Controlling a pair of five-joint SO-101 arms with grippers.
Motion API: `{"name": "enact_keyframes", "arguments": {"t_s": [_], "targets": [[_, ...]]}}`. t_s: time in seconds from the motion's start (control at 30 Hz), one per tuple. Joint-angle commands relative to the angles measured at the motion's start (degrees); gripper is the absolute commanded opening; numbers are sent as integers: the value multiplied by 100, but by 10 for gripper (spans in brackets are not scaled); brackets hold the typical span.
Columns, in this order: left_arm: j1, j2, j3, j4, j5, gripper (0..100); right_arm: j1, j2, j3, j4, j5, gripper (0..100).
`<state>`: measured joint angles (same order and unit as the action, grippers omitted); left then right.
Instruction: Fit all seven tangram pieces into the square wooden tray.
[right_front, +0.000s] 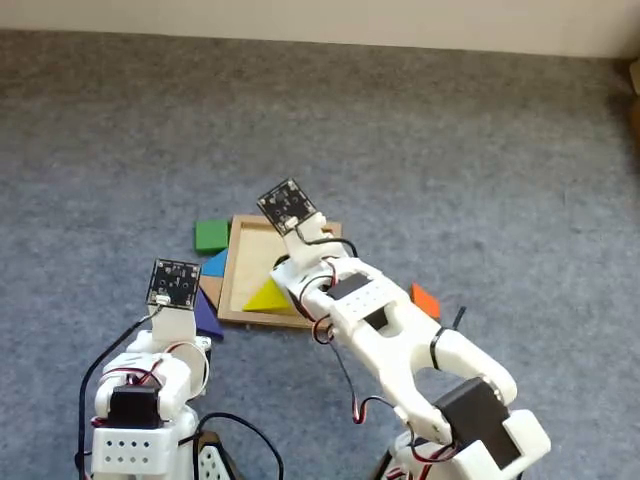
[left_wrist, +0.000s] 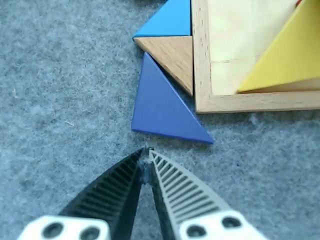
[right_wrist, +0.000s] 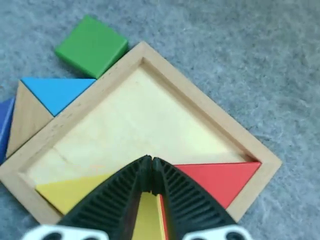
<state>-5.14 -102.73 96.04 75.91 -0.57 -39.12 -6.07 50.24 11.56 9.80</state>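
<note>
Nearest stood the left claw (left_wrist: 146, 155): both ribbed fingers pressed together at the tips, holding nothing. It sat on the grey carpet (right_front: 450, 150), its tips pointing at the dark blue triangle (left_wrist: 160, 107), which lay flat just beyond them and apart from them.

Count: two white arms, one tray (right_front: 228, 272), seven pieces.

Two pieces lay inside the tray: a yellow triangle (right_wrist: 70, 192) and a red triangle (right_wrist: 217, 180), side by side along two adjoining walls. The rest of the pale floor was bare. The right claw (right_wrist: 151, 165) hung over the tray above the line where these two met, likewise closed tight and holding nothing.

Five pieces lay outside on the carpet. The green square (right_wrist: 90, 46) was just beside one tray corner. The light blue triangle (right_wrist: 57, 92) and the wood triangle (left_wrist: 172, 57) touched each other and the outer rim. The dark blue triangle lay edge to edge with the wood triangle, near the next corner. The orange piece (right_front: 425, 299) lay well apart, on the far side of the right arm, and its shape could not be judged.

Materials: the tray was a square of light wood with a raised rim. The pieces were flat blocks, six painted in plain colours and one bare wood. The carpet had a short, felted nap.
</note>
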Motion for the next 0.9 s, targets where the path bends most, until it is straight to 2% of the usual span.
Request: {"name": "enact_keyframes", "arguments": {"t_s": [0.0,0.37,0.6,0.73,0.87], "targets": [[-48,-136,110,26,-35,6,-40,-13,-207,-75,0,15],[-48,-136,110,26,-35,6,136,-1411,286,-66,-9,15],[-48,-136,110,26,-35,6,163,-1420,690,-66,18,15],[-48,-136,110,26,-35,6,136,-1420,884,-66,554,15],[-48,-136,110,26,-35,6,57,-1420,1068,-66,580,15]]}}
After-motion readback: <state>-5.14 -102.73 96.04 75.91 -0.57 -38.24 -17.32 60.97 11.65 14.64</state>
